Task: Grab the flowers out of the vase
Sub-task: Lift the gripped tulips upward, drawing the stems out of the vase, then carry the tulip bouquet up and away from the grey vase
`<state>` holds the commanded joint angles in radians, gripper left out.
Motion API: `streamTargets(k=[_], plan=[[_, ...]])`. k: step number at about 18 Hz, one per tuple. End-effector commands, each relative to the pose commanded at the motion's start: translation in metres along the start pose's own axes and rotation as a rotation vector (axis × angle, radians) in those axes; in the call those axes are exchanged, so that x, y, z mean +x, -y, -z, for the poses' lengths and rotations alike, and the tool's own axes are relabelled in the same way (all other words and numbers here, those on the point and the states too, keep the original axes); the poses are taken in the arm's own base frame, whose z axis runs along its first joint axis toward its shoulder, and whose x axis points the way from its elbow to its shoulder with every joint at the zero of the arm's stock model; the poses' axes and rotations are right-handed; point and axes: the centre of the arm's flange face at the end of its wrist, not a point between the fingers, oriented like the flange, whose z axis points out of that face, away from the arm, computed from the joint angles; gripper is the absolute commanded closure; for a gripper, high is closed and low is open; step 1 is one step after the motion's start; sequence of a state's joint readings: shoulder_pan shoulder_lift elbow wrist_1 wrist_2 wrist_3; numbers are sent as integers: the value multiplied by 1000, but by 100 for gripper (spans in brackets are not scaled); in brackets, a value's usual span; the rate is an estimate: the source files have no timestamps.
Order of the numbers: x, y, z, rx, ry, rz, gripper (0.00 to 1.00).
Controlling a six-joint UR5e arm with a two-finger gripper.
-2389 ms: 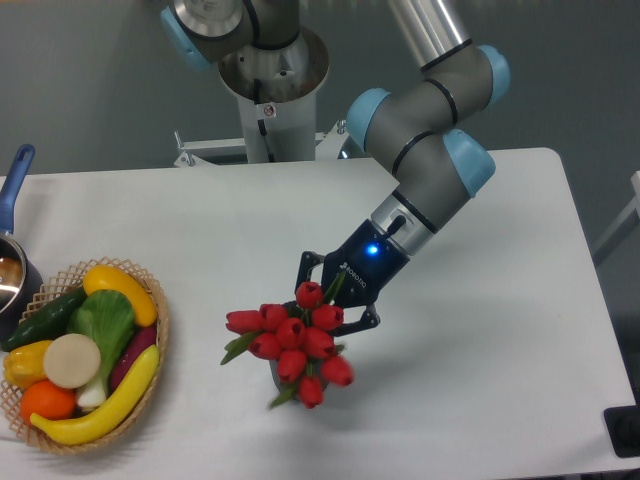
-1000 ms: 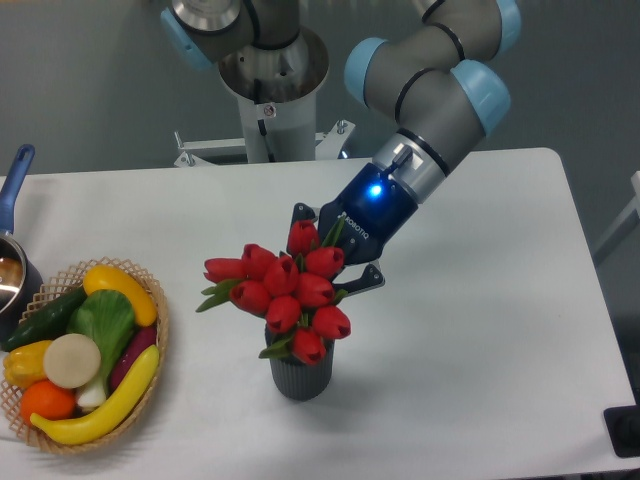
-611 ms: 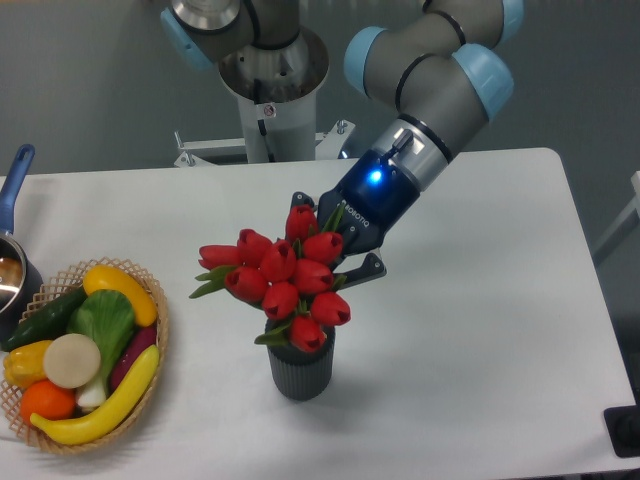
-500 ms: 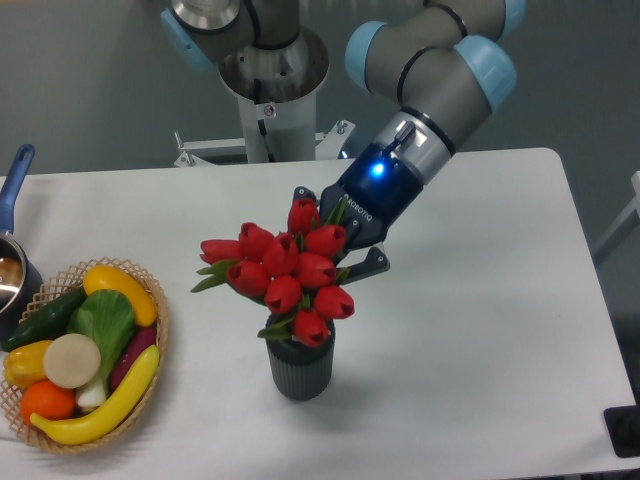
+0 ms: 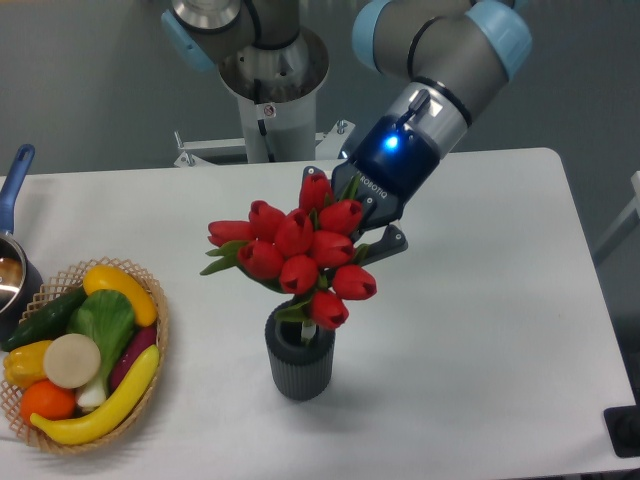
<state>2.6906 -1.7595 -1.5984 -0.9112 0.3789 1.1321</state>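
- The gripper [image 5: 352, 218] is seen closed on the flowers [image 5: 297, 258], its two dark fingers [image 5: 385, 243] gripping the bunch from behind, just under the heads; the stems themselves are hidden there by buds and leaves.
- Directly in front of and below the gripper, the flowers are held raised and tilted, the red buds fanning out toward the camera side, away from the wrist.
- Beneath the gripper, a pale stem end is visible at the mouth of the vase [image 5: 299, 361]; whether it is fully clear of the rim cannot be told, so the lift is judged nearly but not certainly complete.
- The bunch is judged light and springy, its heads top-heavy and wider than the vase, so sway or snagging on the rim is to be expected; a hold low on the gathered stems is judged best, since buds and leaves would crush or slip.
- The vase is judged light enough to be tipped if a stem drags.
- Far off, on the side the buds point toward, a wicker basket [image 5: 150, 385] of toy produce is found, and beyond it a blue-handled pot [image 5: 12, 190] at the table [image 5: 500, 330] edge.
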Motion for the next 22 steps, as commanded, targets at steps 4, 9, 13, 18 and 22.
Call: streamTargets(k=[4, 9, 13, 18, 22], plan=[[0, 7, 16, 0, 30, 5, 81], [-13, 6, 63, -7, 118, 24, 81], [-35, -14, 114, -29, 221, 59, 79], [-54, -52, 151, -201, 352, 116, 79], [-67, -78, 172, -371, 438, 140, 79]])
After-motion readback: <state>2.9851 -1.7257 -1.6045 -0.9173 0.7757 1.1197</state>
